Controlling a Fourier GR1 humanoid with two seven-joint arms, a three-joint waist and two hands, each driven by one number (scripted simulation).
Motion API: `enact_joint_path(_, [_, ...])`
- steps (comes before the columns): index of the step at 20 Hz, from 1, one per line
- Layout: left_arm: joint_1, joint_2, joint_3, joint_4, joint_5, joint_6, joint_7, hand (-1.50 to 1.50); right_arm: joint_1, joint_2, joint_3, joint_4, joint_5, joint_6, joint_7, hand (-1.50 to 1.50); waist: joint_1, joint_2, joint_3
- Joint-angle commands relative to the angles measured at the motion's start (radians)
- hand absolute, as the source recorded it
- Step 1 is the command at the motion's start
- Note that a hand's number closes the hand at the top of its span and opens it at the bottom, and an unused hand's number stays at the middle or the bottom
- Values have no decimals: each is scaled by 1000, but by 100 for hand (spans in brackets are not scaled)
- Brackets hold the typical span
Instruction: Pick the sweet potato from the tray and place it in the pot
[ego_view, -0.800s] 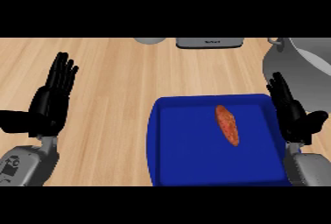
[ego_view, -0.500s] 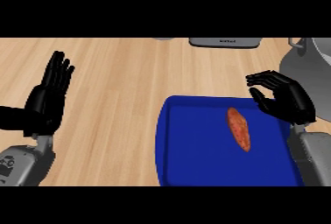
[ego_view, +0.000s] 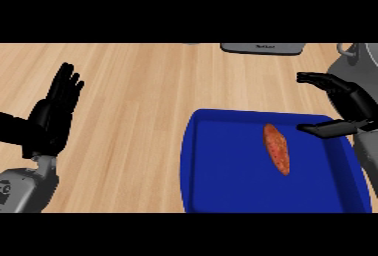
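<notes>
Orange sweet potato (ego_view: 277, 148) lies untouched mid-right on my blue tray (ego_view: 221, 175); right hand (ego_view: 347, 100), fingers spread, hovers at its upper-right corner; left hand (ego_view: 53, 112) rests open; pot (ego_view: 362, 60) awaits, nothing placed.

On the light wooden desk (ego_view: 148, 90): one deep blue rectangular tray (ego_view: 221, 170), one orange elongated sweet potato (ego_view: 276, 147), one grey metal pot (ego_view: 362, 57) (only partly in view at the right edge), one grey flat appliance (ego_view: 262, 48), and two black hands, left hand (ego_view: 53, 117) and right hand (ego_view: 347, 102).
</notes>
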Motion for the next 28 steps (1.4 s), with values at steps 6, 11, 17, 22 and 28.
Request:
enact_joint_path(6, [-33, -12, 28, 30, -20, 24, 29, 0, -176, -150, 122, 129, 118, 244, -137, -150, -37, -11, -4])
enact_joint_path(11, [6, 3, 31, -6, -7, 12, 58, 0, -230, -219, 304, 36, 256, 286, -56, -150, -29, -16, -5])
enact_joint_path(17, [5, -1, 37, -16, -22, 10, 57, 0, -274, -205, 471, -47, 393, 251, 14, -150, -41, -17, -5])
enact_joint_path(22, [9, -14, 65, 39, -34, -13, 15, 0, -265, -182, 539, -75, 432, 273, 55, -150, -54, -17, -5])
enact_joint_path(28, [-3, -41, 73, 14, -57, -13, 59, 0, -206, -137, 537, -94, 465, 237, 65, -150, -58, -17, -4])
